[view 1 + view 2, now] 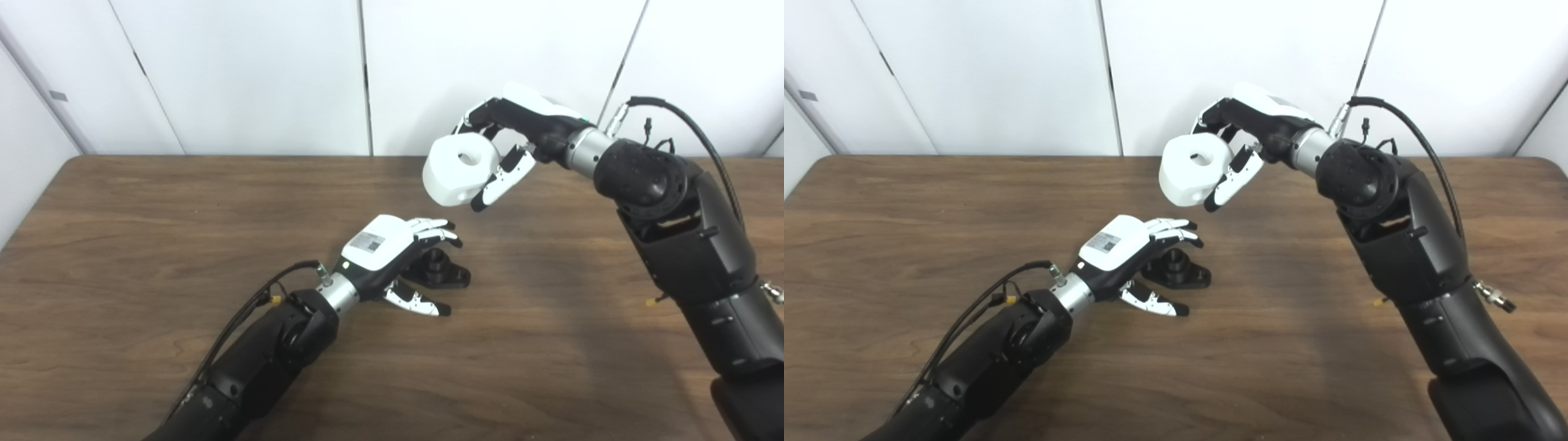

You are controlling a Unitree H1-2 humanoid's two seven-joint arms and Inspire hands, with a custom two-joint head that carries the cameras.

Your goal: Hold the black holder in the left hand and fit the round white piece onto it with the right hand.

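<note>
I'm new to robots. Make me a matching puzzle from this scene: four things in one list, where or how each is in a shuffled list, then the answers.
Things:
1. round white piece
2. black holder
3. left hand
4. right hand

States:
A. lying on the table
B. fingers spread around the holder
C. lifted in the air
D. closed around the white piece

Pairs: 1-C, 2-A, 3-B, 4-D

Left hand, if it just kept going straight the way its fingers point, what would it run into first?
The black holder. The left hand points right and slightly away across the table, and the holder lies right at its fingertips, between fingers and thumb. Whether they already touch it is unclear from these views.
</note>
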